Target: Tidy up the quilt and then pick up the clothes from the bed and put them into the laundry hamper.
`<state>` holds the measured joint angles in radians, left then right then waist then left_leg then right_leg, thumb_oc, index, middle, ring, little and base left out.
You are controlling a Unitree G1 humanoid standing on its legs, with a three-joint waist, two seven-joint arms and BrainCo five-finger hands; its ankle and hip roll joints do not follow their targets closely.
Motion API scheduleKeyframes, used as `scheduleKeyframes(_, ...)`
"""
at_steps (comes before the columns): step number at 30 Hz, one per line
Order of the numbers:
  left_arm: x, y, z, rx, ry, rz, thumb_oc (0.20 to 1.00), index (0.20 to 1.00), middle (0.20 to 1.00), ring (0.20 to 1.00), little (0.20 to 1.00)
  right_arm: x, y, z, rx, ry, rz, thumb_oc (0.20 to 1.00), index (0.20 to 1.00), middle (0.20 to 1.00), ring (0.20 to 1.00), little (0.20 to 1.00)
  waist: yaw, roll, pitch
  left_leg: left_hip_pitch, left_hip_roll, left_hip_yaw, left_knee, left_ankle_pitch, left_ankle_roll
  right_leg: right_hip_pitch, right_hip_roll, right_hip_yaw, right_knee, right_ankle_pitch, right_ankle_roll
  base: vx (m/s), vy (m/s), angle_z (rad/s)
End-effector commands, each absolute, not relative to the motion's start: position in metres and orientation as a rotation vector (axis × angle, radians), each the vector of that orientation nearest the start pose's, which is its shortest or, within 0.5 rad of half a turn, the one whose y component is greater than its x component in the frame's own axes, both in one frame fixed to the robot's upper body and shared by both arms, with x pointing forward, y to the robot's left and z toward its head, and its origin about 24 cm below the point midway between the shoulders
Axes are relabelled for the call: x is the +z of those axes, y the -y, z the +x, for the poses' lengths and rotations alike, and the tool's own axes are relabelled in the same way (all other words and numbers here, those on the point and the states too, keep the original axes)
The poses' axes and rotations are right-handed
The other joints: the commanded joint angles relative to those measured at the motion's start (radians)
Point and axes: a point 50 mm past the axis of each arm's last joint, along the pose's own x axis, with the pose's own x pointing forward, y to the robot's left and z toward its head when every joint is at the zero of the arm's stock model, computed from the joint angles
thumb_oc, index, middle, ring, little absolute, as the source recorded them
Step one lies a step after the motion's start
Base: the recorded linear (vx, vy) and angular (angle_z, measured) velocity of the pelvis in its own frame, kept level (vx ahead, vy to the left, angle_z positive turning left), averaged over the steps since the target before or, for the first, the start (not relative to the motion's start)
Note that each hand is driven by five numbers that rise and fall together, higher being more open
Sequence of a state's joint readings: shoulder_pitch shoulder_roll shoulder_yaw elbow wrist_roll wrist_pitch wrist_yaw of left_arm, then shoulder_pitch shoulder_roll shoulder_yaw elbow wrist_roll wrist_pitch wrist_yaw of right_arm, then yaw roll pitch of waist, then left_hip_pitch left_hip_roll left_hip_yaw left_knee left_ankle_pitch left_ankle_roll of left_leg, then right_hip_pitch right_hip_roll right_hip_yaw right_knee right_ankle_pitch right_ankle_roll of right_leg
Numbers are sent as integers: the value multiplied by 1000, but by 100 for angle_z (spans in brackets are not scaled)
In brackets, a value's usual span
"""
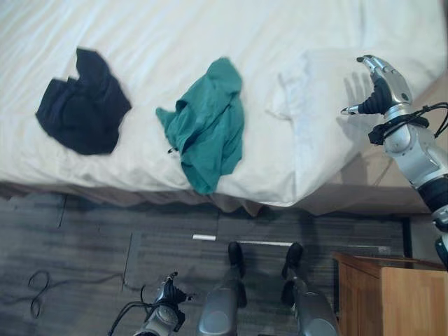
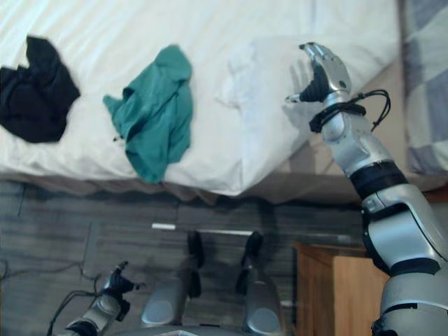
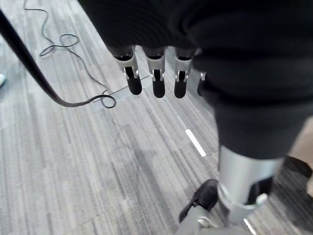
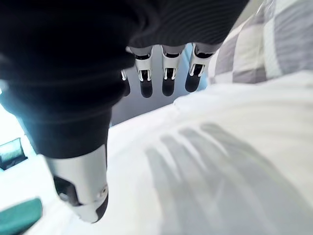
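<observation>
- Right hand (image 1: 381, 87) hovers over the white quilt (image 1: 315, 126) near the bed's right corner, fingers straight, empty.
- Left hand (image 3: 156, 73) hangs low above the floor (image 3: 73, 161), fingers relaxed.
- Green garment (image 1: 206, 124) and black garment (image 1: 80, 105) lie near the bed's front edge.

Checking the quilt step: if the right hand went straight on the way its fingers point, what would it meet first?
Probably the grey surface beyond the bed: the right hand hovers open above the white quilt's folded-back corner, its fingers pointing level over the fabric. Depth is uncertain.

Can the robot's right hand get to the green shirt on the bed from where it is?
Probably yes. The right hand hovers open above the folded-back corner of the white quilt, and the green shirt lies uncovered on the bed further to the robot's left. Nothing stands between them, though the arm may need to stretch or the robot to step sideways.
</observation>
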<state>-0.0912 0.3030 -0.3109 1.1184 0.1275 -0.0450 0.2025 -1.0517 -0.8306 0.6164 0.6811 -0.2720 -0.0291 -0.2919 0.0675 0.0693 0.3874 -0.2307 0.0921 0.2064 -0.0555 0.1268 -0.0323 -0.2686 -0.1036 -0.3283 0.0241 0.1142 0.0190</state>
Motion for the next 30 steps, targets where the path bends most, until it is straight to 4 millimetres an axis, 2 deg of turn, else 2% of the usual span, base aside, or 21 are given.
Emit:
scheduleKeyframes(1, -131, -268, 144, 104, -974, 686, 1000, 1000, 1000, 1000, 1000, 275, 220, 392, -278, 501, -1376, 1000, 1000, 1000, 1000, 1000, 5, -66, -8, 18, 89, 8, 15, -2, -112, 36, -61, 124, 34, -121, 143, -177, -26, 7)
scheduleKeyframes(3, -128, -269, 152, 166, -952, 623, 1000, 1000, 1000, 1000, 1000, 272, 213, 404, -277, 450, -1425, 1000, 1000, 1000, 1000, 1000, 25, -64, 34, -28, 91, -7, 22, 5, -117, -18, -60, 121, 65, -121, 142, -131, -36, -10)
scheduleKeyframes(4, -128, -269, 152, 166, -952, 622, 1000, 1000, 1000, 1000, 1000, 273, 213, 404, -277, 451, -1425, 718, 718, 718, 718, 718, 24, -64, 31, -34, 92, -7, 23, 7, -117, -23, -59, 120, 63, -116, 142, -46, -40, -2)
scheduleKeyframes(5, -125, -270, 158, 189, -933, 598, 1000, 1000, 1000, 1000, 1000, 265, 218, 409, -282, 376, -1464, 200, 200, 200, 200, 200, 30, -60, 49, -52, 89, -14, 33, 10, -120, -35, -61, 116, 76, -123, 140, -43, -32, 14)
scheduleKeyframes(6, -124, -269, 160, 194, -929, 589, 1000, 1000, 1000, 1000, 1000, 261, 221, 412, -288, 333, -1477, 200, 200, 200, 200, 200, 33, -58, 53, -57, 87, -18, 36, 12, -121, -37, -61, 112, 79, -127, 138, -28, -33, 16)
scheduleKeyframes(9, -129, -267, 154, 217, -959, 559, 1000, 1000, 1000, 1000, 1000, 215, 241, 410, -290, 152, -1379, 200, 200, 200, 200, 200, 32, -68, 34, -27, 85, -30, 28, 10, -123, 9, -60, 97, 63, -133, 137, 27, -4, 14)
scheduleKeyframes(10, -128, -267, 155, 217, -959, 559, 1000, 1000, 1000, 1000, 1000, 215, 241, 410, -290, 151, -1379, 200, 200, 200, 200, 200, 33, -68, 32, -31, 86, -31, 28, 12, -122, 7, -60, 97, 61, -128, 136, 38, -1, 20)
scheduleKeyframes(11, -130, -265, 153, 214, -971, 557, 1000, 1000, 1000, 1000, 1000, 197, 246, 407, -282, 108, -1335, 200, 200, 200, 200, 200, 29, -73, 22, -13, 84, -34, 24, 7, -123, 27, -60, 96, 57, -132, 136, 46, 1, 19)
scheduleKeyframes(12, -132, -264, 149, 213, -990, 556, 1000, 1000, 1000, 1000, 1000, 177, 253, 401, -273, 53, -1297, 200, 200, 200, 200, 200, 25, -79, 6, 2, 84, -34, 19, 5, -123, 47, -61, 92, 45, -129, 136, 120, -20, 13)
scheduleKeyframes(13, -136, -260, 143, 194, -1017, 557, 1000, 1000, 1000, 1000, 1000, 141, 268, 388, -267, -46, -1223, 200, 200, 200, 200, 200, 14, -90, -17, 34, 81, -39, 10, -4, -121, 85, -61, 85, 31, -131, 137, 120, -29, 7)
scheduleKeyframes(14, -138, -257, 142, 183, -1025, 557, 1000, 1000, 1000, 1000, 1000, 117, 278, 376, -265, -117, -1184, 200, 200, 200, 200, 200, 7, -96, -31, 53, 81, -39, 4, -9, -121, 106, -62, 81, 20, -130, 140, 87, -26, 10)
scheduleKeyframes(15, -138, -258, 142, 182, -1025, 558, 1000, 1000, 1000, 1000, 1000, 116, 278, 376, -265, -118, -1183, 200, 200, 200, 200, 200, 8, -96, -33, 49, 81, -39, 4, -6, -120, 104, -62, 80, 17, -126, 140, 61, -18, 19)
scheduleKeyframes(18, -141, -253, 138, 163, -1049, 557, 1000, 1000, 1000, 1000, 1000, 56, 302, 337, -297, -303, -1044, 200, 200, 200, 200, 200, -12, -112, -72, 95, 74, -40, -8, -21, -116, 158, -66, 70, -7, -122, 145, 87, -18, 3)
scheduleKeyframes(19, -141, -253, 136, 168, -1055, 560, 1000, 1000, 1000, 1000, 1000, 41, 312, 322, -336, -357, -984, 555, 555, 555, 555, 555, -22, -117, -86, 108, 71, -41, -11, -27, -115, 174, -66, 70, -15, -120, 147, 115, 1, 3)
scheduleKeyframes(20, -143, -254, 132, 174, -1072, 555, 1000, 1000, 1000, 1000, 1000, 13, 327, 290, -441, -441, -806, 1000, 1000, 1000, 1000, 1000, -41, -122, -113, 137, 68, -36, -15, -40, -114, 205, -69, 70, -29, -117, 153, 133, 17, 7)
scheduleKeyframes(21, -145, -253, 127, 172, -1093, 552, 1000, 1000, 1000, 1000, 1000, 0, 333, 275, -486, -478, -726, 1000, 1000, 1000, 1000, 1000, -50, -123, -130, 150, 67, -32, -18, -47, -112, 217, -72, 68, -37, -114, 156, 93, 18, 2)
scheduleKeyframes(22, -145, -253, 127, 171, -1093, 553, 1000, 1000, 1000, 1000, 1000, 0, 333, 274, -487, -479, -725, 1000, 1000, 1000, 1000, 1000, -49, -123, -133, 147, 67, -32, -19, -44, -112, 214, -72, 68, -39, -111, 156, 67, 26, 6)
scheduleKeyframes(26, -151, -252, 112, 166, -1153, 526, 1000, 1000, 1000, 1000, 1000, -38, 350, 224, -674, -617, -449, 1000, 1000, 1000, 1000, 1000, -79, -125, -188, 186, 64, -17, -26, -63, -110, 247, -76, 77, -63, -101, 167, 82, 33, -7)
scheduleKeyframes(27, -152, -253, 106, 171, -1178, 515, 1000, 1000, 1000, 1000, 1000, -51, 356, 202, -740, -678, -365, 1000, 1000, 1000, 1000, 1000, -89, -129, -207, 203, 63, -8, -28, -71, -109, 260, -79, 82, -71, -97, 170, 78, 23, -5)
scheduleKeyframes(28, -152, -254, 105, 170, -1178, 516, 1000, 1000, 1000, 1000, 1000, -51, 356, 201, -740, -679, -364, 1000, 1000, 1000, 1000, 1000, -87, -129, -207, 204, 63, -7, -28, -72, -108, 261, -79, 83, -72, -97, 171, 67, 19, 1)
scheduleKeyframes(30, -154, -254, 100, 170, -1200, 505, 1000, 1000, 1000, 1000, 1000, -59, 364, 183, -805, -731, -319, 1000, 1000, 1000, 1000, 1000, -99, -132, -224, 217, 63, -2, -30, -79, -107, 267, -80, 91, -71, -97, 173, 55, 46, -4)
